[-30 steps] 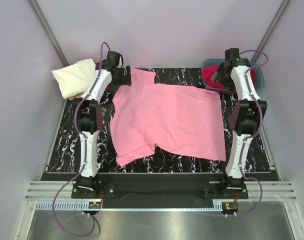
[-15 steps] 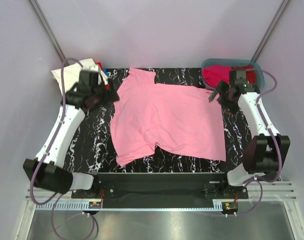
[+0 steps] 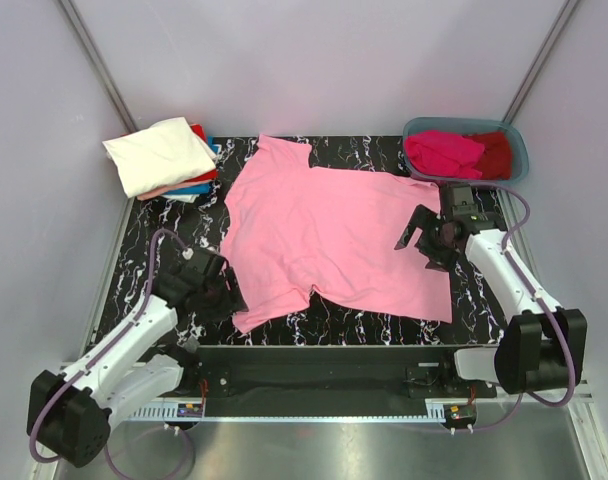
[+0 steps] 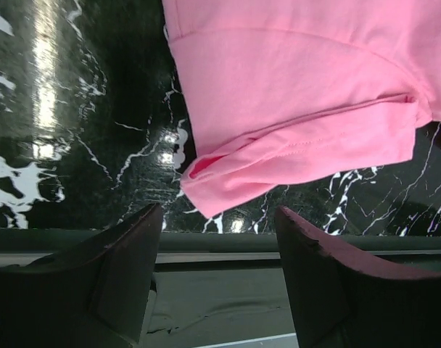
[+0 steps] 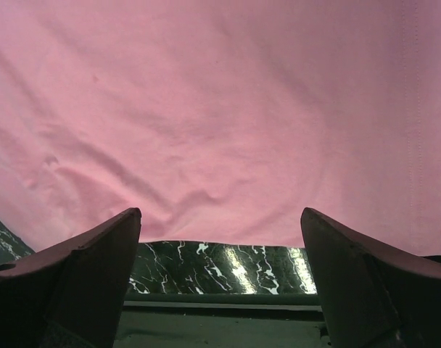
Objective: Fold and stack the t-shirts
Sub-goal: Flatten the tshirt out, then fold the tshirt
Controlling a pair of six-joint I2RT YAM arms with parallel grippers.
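Left gripper (image 4: pixel 219 214) stands released, jaws parted and holding nothing, at the near-left of the black marbled table (image 3: pixel 134 260), just short of the pink t-shirt's (image 3: pixel 334 235) near sleeve (image 4: pixel 300 148). Only its wrist view shows that sleeve's hem rolled over. Right gripper (image 5: pixel 220 217), spread wide and empty, sits over the shirt's right edge. The overhead view alone shows the far items. One stack (image 3: pixel 189 186) lies far left, a cream-white tee (image 3: pixel 159 155) on top and red, blue and pink edges beneath, count indeterminate. One tub (image 3: pixel 521 160) far right holds two: a magenta tee (image 3: pixel 444 152) and a dark red tee (image 3: pixel 496 152).
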